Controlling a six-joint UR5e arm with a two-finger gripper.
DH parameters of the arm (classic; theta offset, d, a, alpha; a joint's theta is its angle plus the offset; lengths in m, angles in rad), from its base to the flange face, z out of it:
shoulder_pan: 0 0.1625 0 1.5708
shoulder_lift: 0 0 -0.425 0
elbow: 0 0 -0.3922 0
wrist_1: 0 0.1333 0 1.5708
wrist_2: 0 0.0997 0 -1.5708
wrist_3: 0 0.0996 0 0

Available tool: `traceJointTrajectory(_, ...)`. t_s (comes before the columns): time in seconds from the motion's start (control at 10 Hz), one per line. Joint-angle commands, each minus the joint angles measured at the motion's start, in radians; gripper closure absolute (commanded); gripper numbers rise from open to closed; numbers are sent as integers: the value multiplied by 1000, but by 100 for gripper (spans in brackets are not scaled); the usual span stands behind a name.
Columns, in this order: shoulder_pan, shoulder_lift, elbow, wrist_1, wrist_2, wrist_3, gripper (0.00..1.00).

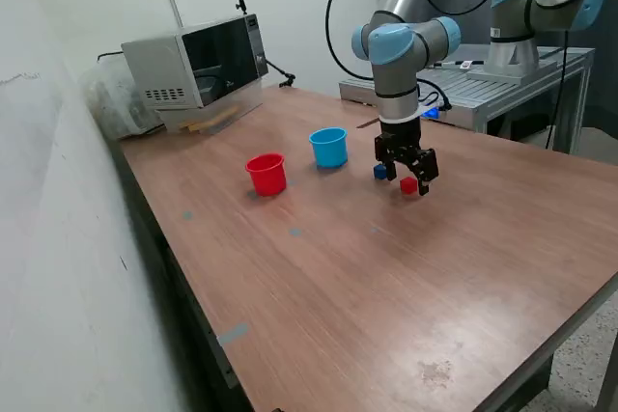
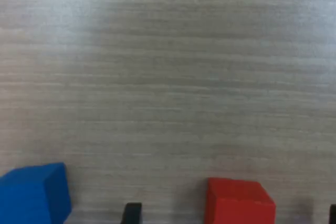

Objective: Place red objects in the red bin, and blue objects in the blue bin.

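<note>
Cubes and cups are what I am sorting, on a broad wooden table (image 1: 338,287) with a microwave (image 1: 198,60) at its far end, well away from my work. Of the things that matter, the largest are the two cups: the blue bin (image 1: 329,147) stands nearer my gripper (image 1: 408,177), and the red bin (image 1: 266,174) lies beyond it on the same side, toward the exterior view's left, both upright and open. My gripper hangs low over the tabletop with its fingers spread apart and nothing held; in the wrist view only the dark tips show at the frame edge, with bare space between them apart from the cube. The red cube (image 2: 239,201) (image 1: 409,184) sits on the table in the gap between my fingertips, closer to one finger than the other, and I judge I am not yet touching it. The blue cube (image 2: 34,194) (image 1: 380,172) rests just outside my fingers, on the side toward the cups. The cube has no long axis to speak of, so I judge the coming move is a short drop and a squeeze, keeping clear of the blue cube.
</note>
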Motion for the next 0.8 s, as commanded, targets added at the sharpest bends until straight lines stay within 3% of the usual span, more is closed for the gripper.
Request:
traceJointTrajectory(0.0,-1,0,0,0,0,0,100)
traceJointTrajectory(0.7,-4,-29,13,-3,-2,-2,100)
